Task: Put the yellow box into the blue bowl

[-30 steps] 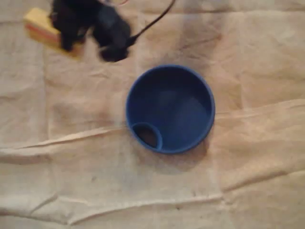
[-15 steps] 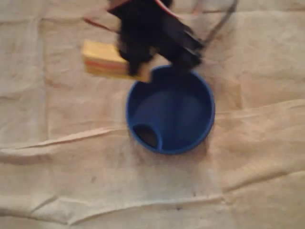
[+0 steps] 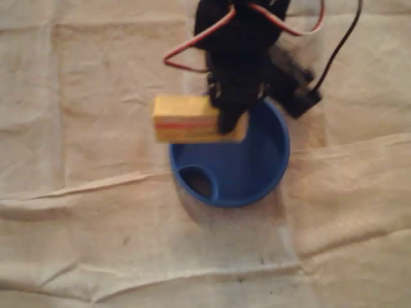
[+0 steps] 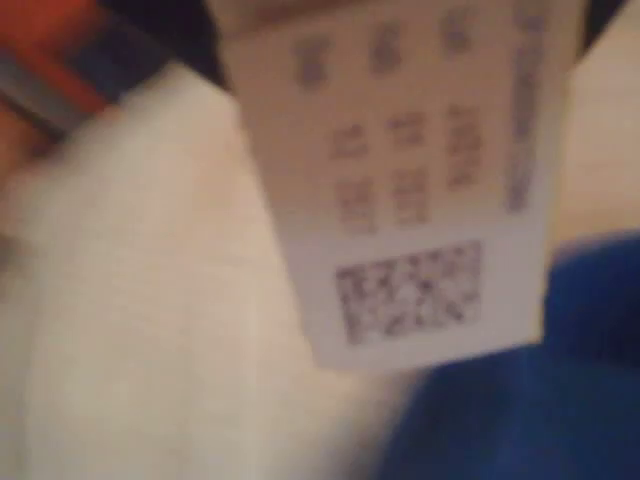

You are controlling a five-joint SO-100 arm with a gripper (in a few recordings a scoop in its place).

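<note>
You have the gripper [image 3: 230, 119] clenched on the right end of the yellow box [image 3: 186, 119]. In the overhead view the box lies across the left part of the blue bowl's [image 3: 257, 173] rim on the side near the arm. Its left end juts out over the tan cloth [image 3: 96, 244]. In the wrist view the box's printed pale face hangs close, with the bowl at lower right.

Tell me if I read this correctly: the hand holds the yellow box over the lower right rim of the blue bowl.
Not quite. The overhead view shows the hand holding the yellow box over the upper left rim of the blue bowl, not the lower right one. Part of the box sticks out past the rim to the left.
</note>
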